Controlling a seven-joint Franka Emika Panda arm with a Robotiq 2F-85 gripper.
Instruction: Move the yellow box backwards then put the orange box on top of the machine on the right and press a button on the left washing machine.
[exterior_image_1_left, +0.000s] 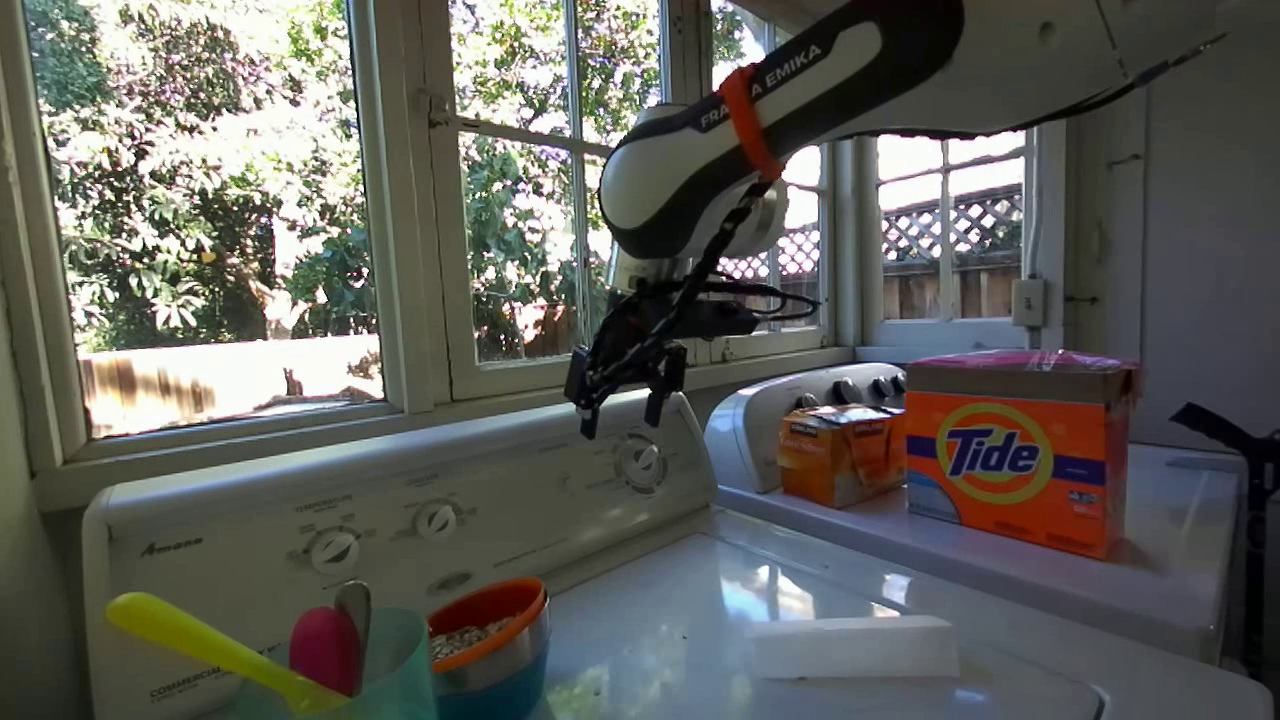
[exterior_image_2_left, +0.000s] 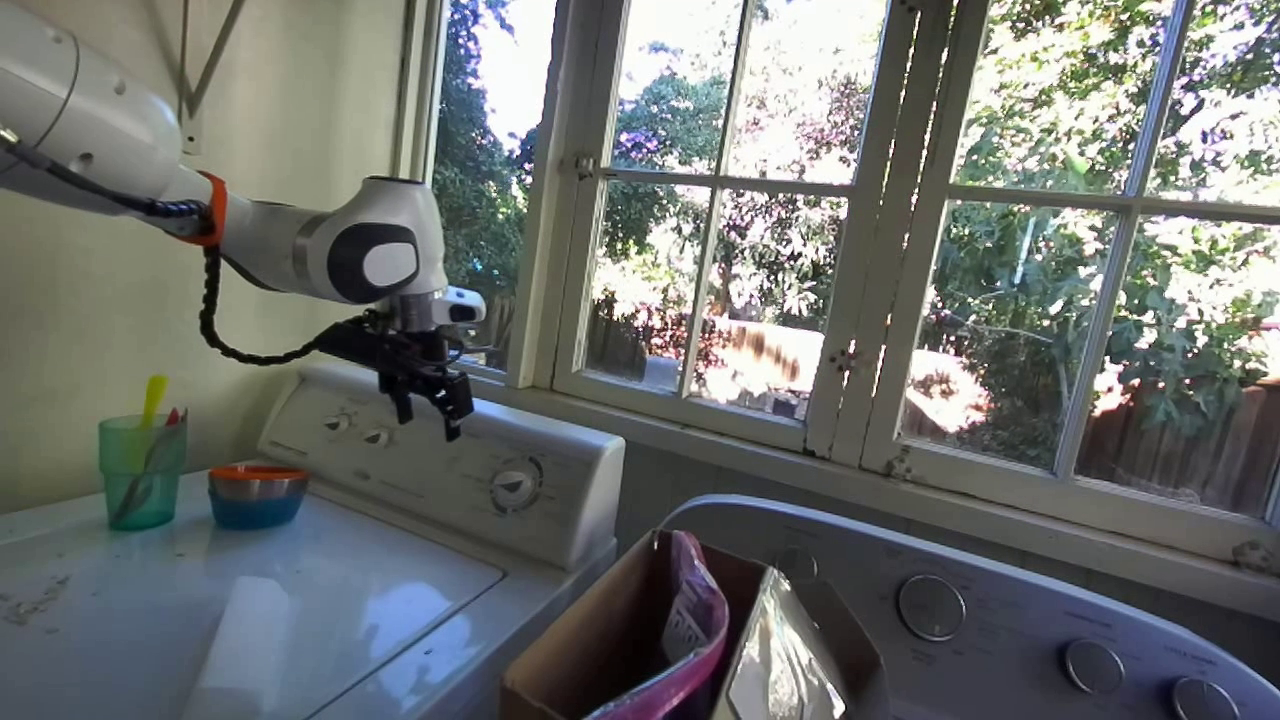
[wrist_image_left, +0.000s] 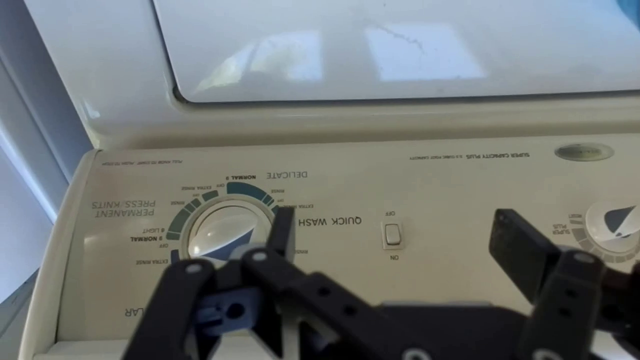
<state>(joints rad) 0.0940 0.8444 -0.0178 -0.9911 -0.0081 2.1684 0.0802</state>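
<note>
Yellow box (exterior_image_1_left: 842, 462) far on right machine (exterior_image_1_left: 1175, 515), orange box (exterior_image_1_left: 1005, 465) on top too: both look placed. Claw (exterior_image_1_left: 622, 420) wide, empty, over left washer (exterior_image_1_left: 650, 600); switch (wrist_image_left: 393, 234) press seemingly remains.

In an exterior view with twelve o'clock pointing up, the left washing machine (exterior_image_2_left: 330, 545) is carrying things on its shiny white top. A green see-through cup (exterior_image_2_left: 148, 485) is standing upright. At three o'clock from the cup, a bowl (exterior_image_2_left: 258, 502) with orange, silver and blue bands is sitting. At six o'clock from the bowl, a long white thing (exterior_image_2_left: 240, 645) is lying. Brown marks (exterior_image_2_left: 35, 603) are showing between seven and eight o'clock from the cup. In an exterior view, the right machine (exterior_image_1_left: 1180, 505) is holding up the yellow box (exterior_image_1_left: 838, 462), and the taller orange box (exterior_image_1_left: 1010, 470) is standing at three o'clock from it, hiding whether the two are touching.
</note>
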